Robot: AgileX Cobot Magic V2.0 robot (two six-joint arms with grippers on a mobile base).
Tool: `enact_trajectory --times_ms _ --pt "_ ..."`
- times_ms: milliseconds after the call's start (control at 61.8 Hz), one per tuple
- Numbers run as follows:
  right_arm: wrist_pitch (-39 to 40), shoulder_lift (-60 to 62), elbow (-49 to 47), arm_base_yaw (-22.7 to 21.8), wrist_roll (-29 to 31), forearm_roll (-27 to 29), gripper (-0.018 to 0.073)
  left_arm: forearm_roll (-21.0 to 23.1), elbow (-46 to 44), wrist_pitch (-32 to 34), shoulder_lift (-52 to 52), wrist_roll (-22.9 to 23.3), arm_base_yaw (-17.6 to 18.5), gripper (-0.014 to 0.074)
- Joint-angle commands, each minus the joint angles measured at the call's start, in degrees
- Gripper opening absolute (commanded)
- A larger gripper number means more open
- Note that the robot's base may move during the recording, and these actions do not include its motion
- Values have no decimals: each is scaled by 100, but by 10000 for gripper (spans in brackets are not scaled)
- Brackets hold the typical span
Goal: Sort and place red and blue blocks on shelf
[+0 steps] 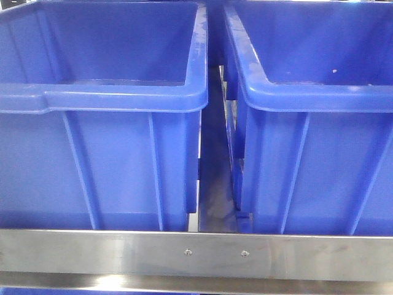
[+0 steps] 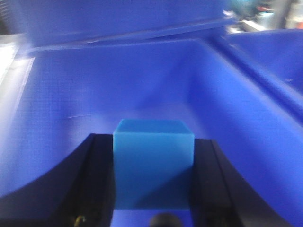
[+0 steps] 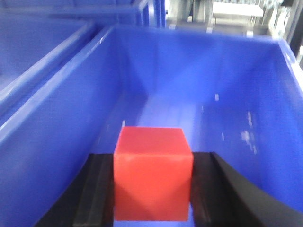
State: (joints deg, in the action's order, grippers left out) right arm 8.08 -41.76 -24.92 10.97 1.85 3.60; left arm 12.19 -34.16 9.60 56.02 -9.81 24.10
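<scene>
In the left wrist view, the blue block (image 2: 154, 161) sits squeezed between the two black fingers of my left gripper (image 2: 154, 142), held over the inside of a large blue bin (image 2: 118, 80). The right wrist view shows the red block (image 3: 152, 170) clamped in my right gripper (image 3: 152, 156), hanging over the floor of another blue bin (image 3: 203, 90). The shelf shows in the front view as a brushed-steel rail (image 1: 92, 253) with two small screws, below the two bins. Neither gripper nor block appears in the front view.
Two large blue bins, left (image 1: 123, 98) and right (image 1: 307, 98), stand side by side on the shelf with a narrow dark gap (image 1: 215, 184) between them. Their rims and walls rise close around both grippers.
</scene>
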Motion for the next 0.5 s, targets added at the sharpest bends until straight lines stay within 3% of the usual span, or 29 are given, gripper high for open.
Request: enact_trajectory --times_ms 0,210,308,486 --pt "1025 -249 -241 -1 23 -48 49 29 -336 659 402 6 166 125" --pt "1196 -551 -241 -1 23 -48 59 29 -460 659 945 6 203 160" --pt "1222 -609 -241 -1 28 -48 152 29 -460 647 945 6 203 295" --pt "1418 -614 -241 -1 28 -53 454 67 -460 610 945 17 203 593"
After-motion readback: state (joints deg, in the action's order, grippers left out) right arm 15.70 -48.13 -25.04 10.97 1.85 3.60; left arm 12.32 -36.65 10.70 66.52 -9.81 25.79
